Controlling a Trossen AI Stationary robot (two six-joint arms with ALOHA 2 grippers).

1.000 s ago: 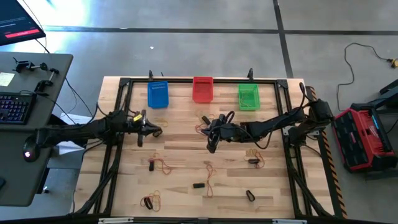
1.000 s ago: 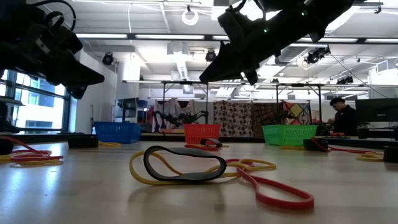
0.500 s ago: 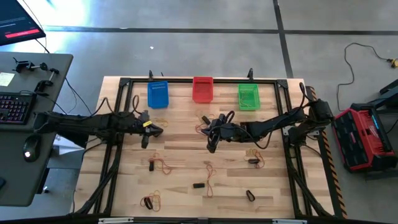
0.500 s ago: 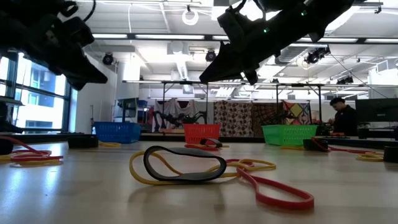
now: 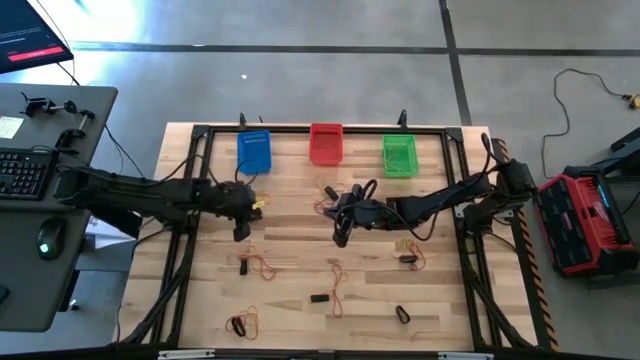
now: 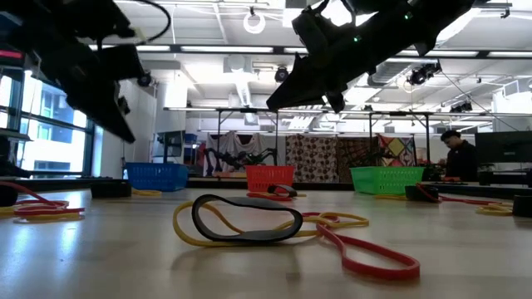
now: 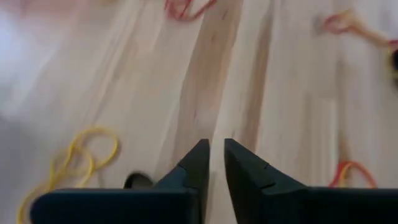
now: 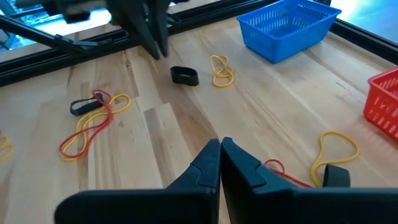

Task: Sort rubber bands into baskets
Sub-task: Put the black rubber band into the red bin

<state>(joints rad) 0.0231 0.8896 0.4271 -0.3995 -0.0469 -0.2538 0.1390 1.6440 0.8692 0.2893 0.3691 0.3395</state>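
Two dark arms reach over a wooden table (image 5: 300,250) strewn with rubber bands (image 5: 262,264), seen from above. The left gripper (image 5: 244,212) hangs over the left half of the table, below the blue basket (image 5: 254,152); its wrist view shows the fingers (image 7: 198,163) a narrow slit apart with nothing between them, above bare wood and near a yellow band (image 7: 81,155). The right gripper (image 5: 341,228) hangs over the table's middle, below the red basket (image 5: 326,143), its fingers (image 8: 208,163) pressed together and empty.

The three baskets stand in a row along the far edge: blue, red, then the green basket (image 5: 400,155), each apart from its neighbour. The blue basket is empty; none of the views shows clearly whether the red or green basket holds a band.

Bands lie scattered on the wood: a red-and-yellow tangle with a black band (image 5: 244,265) in the left half, a black band (image 5: 319,297) beside a red loop near the front centre, another black band (image 5: 402,314) to the front right, and a cluster (image 5: 240,323) at the front left. At table height, a black band (image 6: 247,218) lies over a yellow loop, with a red band (image 6: 370,256) just beside it. A person (image 6: 460,158) stands in the room behind.
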